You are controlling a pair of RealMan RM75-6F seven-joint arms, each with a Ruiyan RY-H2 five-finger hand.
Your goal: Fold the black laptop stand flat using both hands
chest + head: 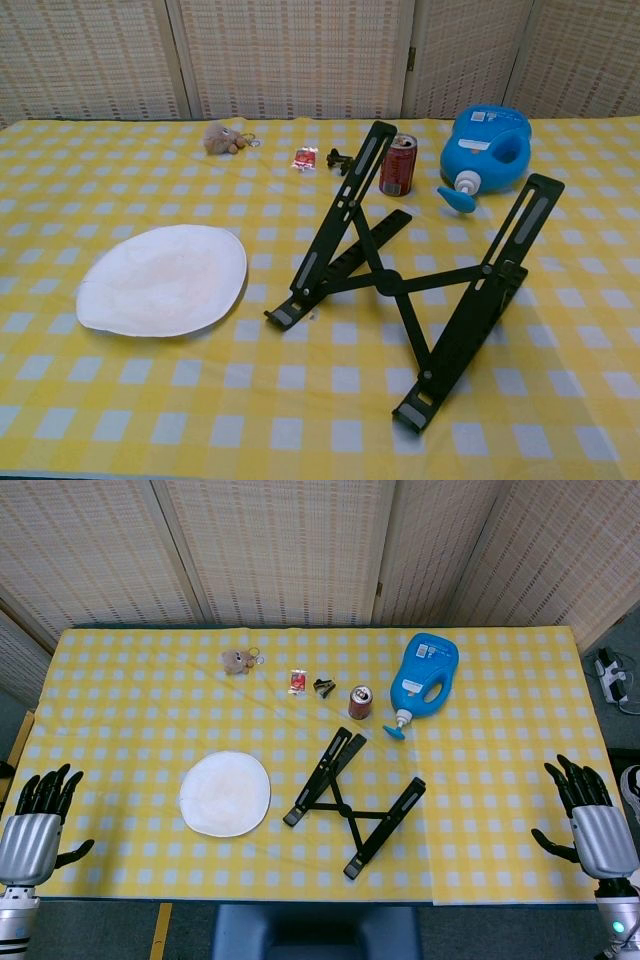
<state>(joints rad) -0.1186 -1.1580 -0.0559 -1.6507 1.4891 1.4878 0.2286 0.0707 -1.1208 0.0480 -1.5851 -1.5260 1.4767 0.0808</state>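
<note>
Your table, under its yellow-and-white checked cloth (130, 700), fills the frame, with pale woven screen panels (280, 550) closing off the room along the top edge. The black metal laptop stand (352, 800) sits lower centre, its two side rails raised and spread apart on the crossed links, so nothing of the fold is done yet and the whole job is ahead of you. A round white paper plate (225, 793) lies just left of it. Your left hand (38, 825) waits at the lower left edge and your right hand (592, 820) at the lower right, both empty with fingers apart, well away from the stand.
</note>
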